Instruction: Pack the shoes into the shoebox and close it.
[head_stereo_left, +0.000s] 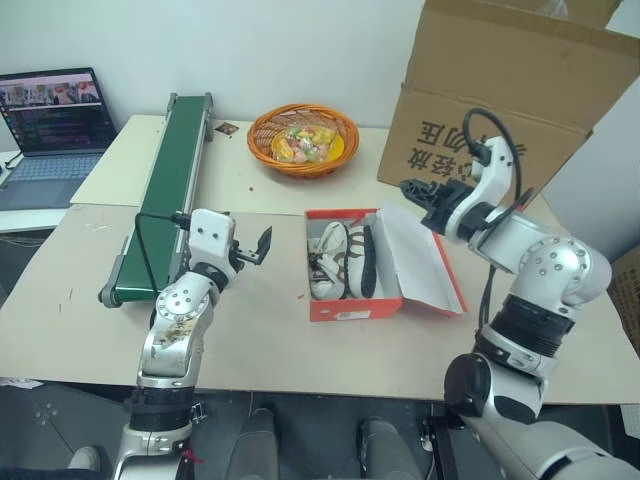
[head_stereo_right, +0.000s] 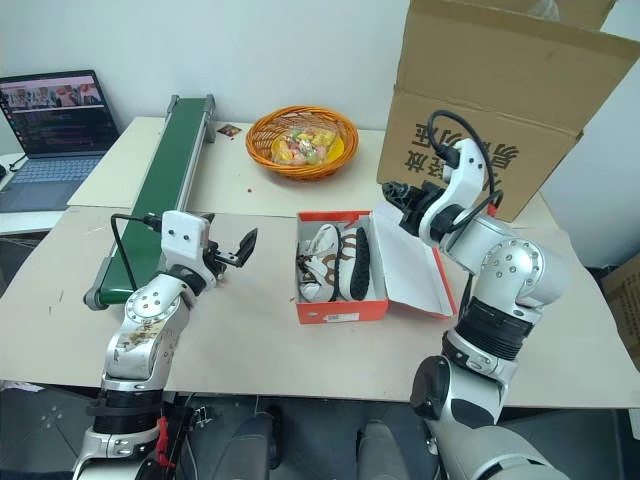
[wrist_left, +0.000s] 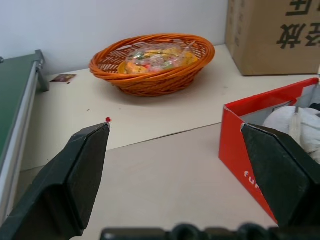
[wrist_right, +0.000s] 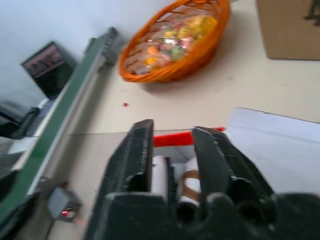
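Observation:
The red shoebox (head_stereo_left: 355, 305) stands open in the middle of the table, its lid (head_stereo_left: 420, 262) slanting out to the right, white side up. Both shoes are inside: one cream shoe (head_stereo_left: 328, 262) on the left, the other shoe (head_stereo_left: 364, 262) on its side with the dark sole showing. My left gripper (head_stereo_left: 258, 247) hovers open and empty just left of the box, whose red corner (wrist_left: 245, 165) appears past its right finger. My right gripper (head_stereo_left: 412, 190) is raised over the lid's far edge, fingers (wrist_right: 142, 150) drawn close together with nothing between them.
A green conveyor (head_stereo_left: 165, 190) runs along the left of the table. An orange basket (head_stereo_left: 303, 140) of wrapped items sits behind the box. A large brown carton (head_stereo_left: 500, 90) stands at the back right, close behind my right arm. A laptop (head_stereo_left: 55, 125) is at the far left.

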